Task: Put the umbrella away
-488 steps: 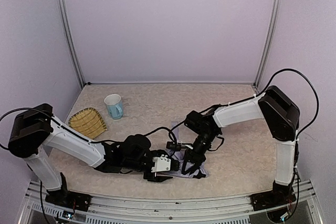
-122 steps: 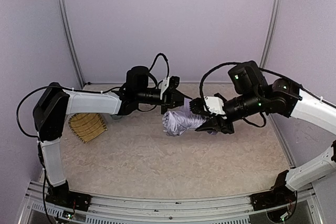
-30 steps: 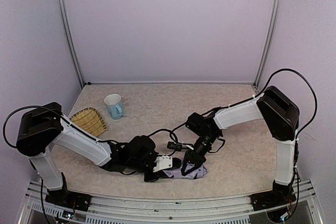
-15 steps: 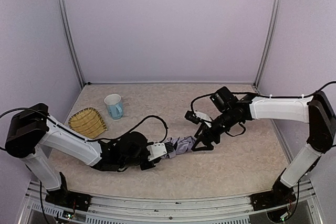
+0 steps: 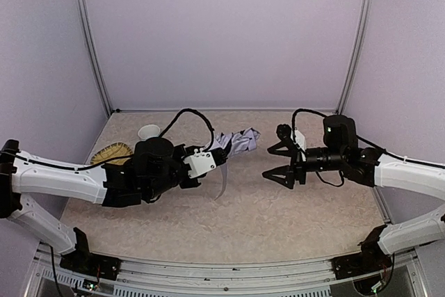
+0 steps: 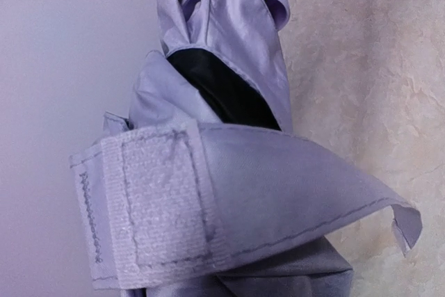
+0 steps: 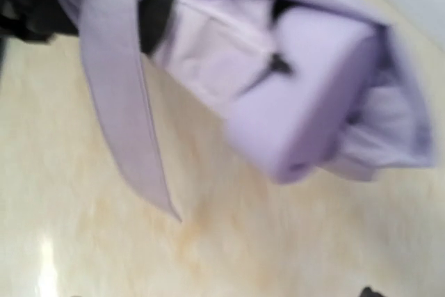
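- The left gripper (image 5: 217,155) has its fingers buried in the folds, so the grip itself is hidden. The umbrella (image 5: 238,142) sticks out from its tip, clear of the table (image 5: 229,231), so it appears to be clenched on the umbrella's near end.
- The left wrist view is filled by the umbrella (image 6: 229,67): lavender folds, a patch of black lining, and the strap (image 6: 160,213) with its fuzzy fastening patch curling loose across the front. None of the left gripper's fingers show there.
- The right wrist view is blurred; the umbrella (image 7: 299,95) reads only as a lavender bundle with the strap (image 7: 125,102) dangling from it.
- In the top view the strap (image 5: 221,184) hangs down below the bundle.
- The mug (image 5: 148,131) and the basket (image 5: 110,151) are partly covered by the left arm.
- The right gripper (image 5: 268,162) is released, jaws spread wide, empty and apart from the umbrella, facing it from the right.
- Half a second earlier the umbrella lay low over the table between the two grippers, with the right one at its far end. Now it is raised and carried toward the back left, and the right arm has drawn away to the right.
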{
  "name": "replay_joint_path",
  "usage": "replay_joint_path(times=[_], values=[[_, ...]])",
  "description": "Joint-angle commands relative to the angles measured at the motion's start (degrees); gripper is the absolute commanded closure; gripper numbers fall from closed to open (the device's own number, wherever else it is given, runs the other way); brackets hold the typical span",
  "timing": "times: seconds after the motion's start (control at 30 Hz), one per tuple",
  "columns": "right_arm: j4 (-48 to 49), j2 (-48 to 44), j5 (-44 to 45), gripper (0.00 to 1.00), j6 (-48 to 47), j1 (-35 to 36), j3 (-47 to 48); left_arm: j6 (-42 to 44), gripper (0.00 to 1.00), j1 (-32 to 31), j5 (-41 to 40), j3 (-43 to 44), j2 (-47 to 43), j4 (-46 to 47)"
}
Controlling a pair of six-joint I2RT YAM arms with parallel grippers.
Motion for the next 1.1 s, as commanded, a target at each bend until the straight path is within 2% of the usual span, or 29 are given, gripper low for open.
replay_joint_path(times=[0.0,0.07,0.2,0.33,0.5,0.77,0.87,1.07], values=[[24.02,0.15,-6.79,0.17,8.62,1.05,-6.52,6.27,1.0,0.33,-1.57,6.58,-3.12,-0.42],[31.39,2.4,-8.19,0.17,10.73,2.51,-8.58,7.78,1.0,0.28,-0.93,8.66,-3.53,-1.28],[37.08,7.36,-9.12,0.16,10.65,3.63,-8.73,10.19,1.0,-0.56,2.19,13.04,-5.28,-5.82],[36.8,9.92,-12.55,0.14,10.69,4.34,-4.42,11.39,1.0,-0.95,8.9,16.73,-8.52,-9.1],[35.82,13.52,-12.24,0.12,8.17,6.13,-1.75,14.59,1.0,-1.46,13.31,20.05,-9.52,-11.64],[37.92,18.71,-17.31,0.14,10.45,9.24,3.39,15.65,1.0,-1.75,14.52,24.1,-8.46,-12.3],[35.94,19.59,-19.91,0.15,9.2,10.31,4.1,15.69,1.0,-1.81,14.89,24.71,-8.08,-12.3],[22.37,20.32,-17.64,0.16,1.79,10.35,6.1,16.38,1.0,-1.83,15.22,25.33,-7.76,-12.85]])
